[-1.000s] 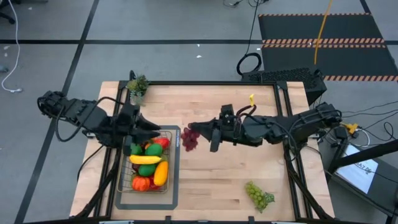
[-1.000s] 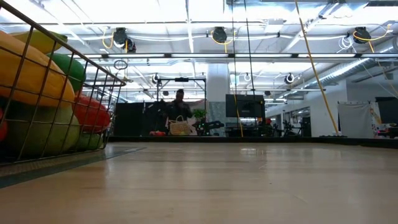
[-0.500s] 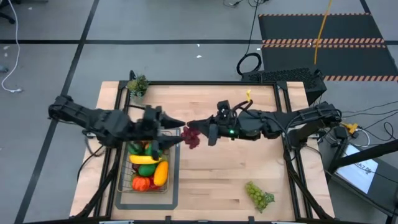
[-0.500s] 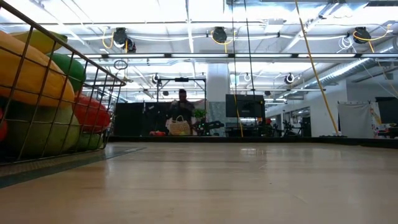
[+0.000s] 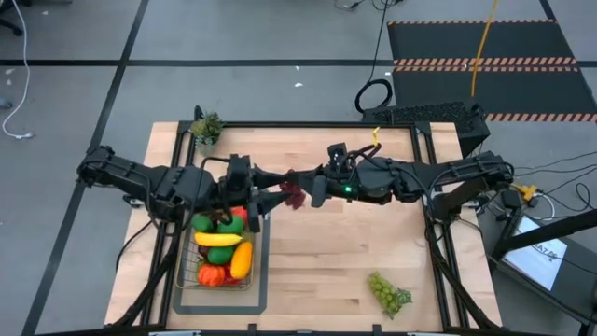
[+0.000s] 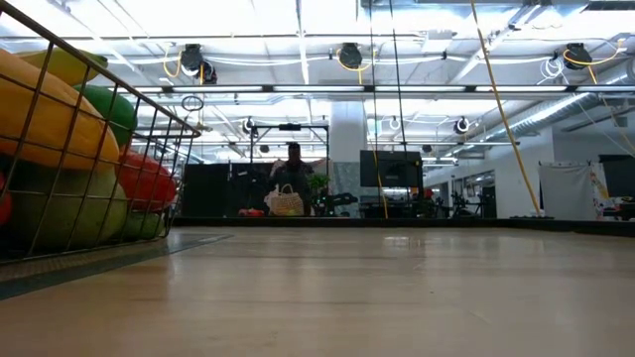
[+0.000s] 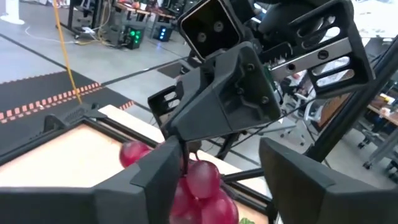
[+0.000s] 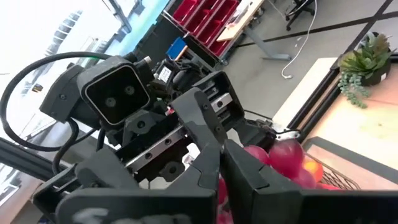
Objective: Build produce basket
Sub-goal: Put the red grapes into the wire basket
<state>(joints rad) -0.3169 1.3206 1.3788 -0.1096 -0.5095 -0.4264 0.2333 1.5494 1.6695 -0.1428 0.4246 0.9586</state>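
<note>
High above the table's middle, my right gripper (image 5: 308, 189) (image 8: 219, 174) is shut on a bunch of purple grapes (image 5: 292, 192) (image 7: 200, 184). My left gripper (image 5: 272, 194) (image 7: 217, 171) faces it from the left, level and open, with one finger on each side of the bunch. The wire basket (image 5: 224, 250) (image 6: 89, 149) rests on a grey mat (image 5: 261, 297) at the near left. It holds a banana, green, orange, yellow and red fruit. A bunch of green grapes (image 5: 387, 292) lies on the table at the near right. My right gripper pinches the thin stem (image 7: 184, 148) at the top of the purple bunch between its two fingers. The fingers are level and come from the table's right. The bunch hangs below them, clear of the table. My left gripper's one finger (image 7: 155, 180) stands close against the grapes; I cannot tell whether it touches them.
A small potted green sprig (image 5: 206, 131) stands at the table's far left corner. The table's right half is bare wood apart from the green grapes. A person (image 6: 290, 183) stands far off in the room behind the table.
My left gripper has swung from above the basket's far end toward the table's right and up to the purple grapes, so that its fingers now flank the bunch. My right gripper has drifted a little toward the far edge with the hanging bunch.
</note>
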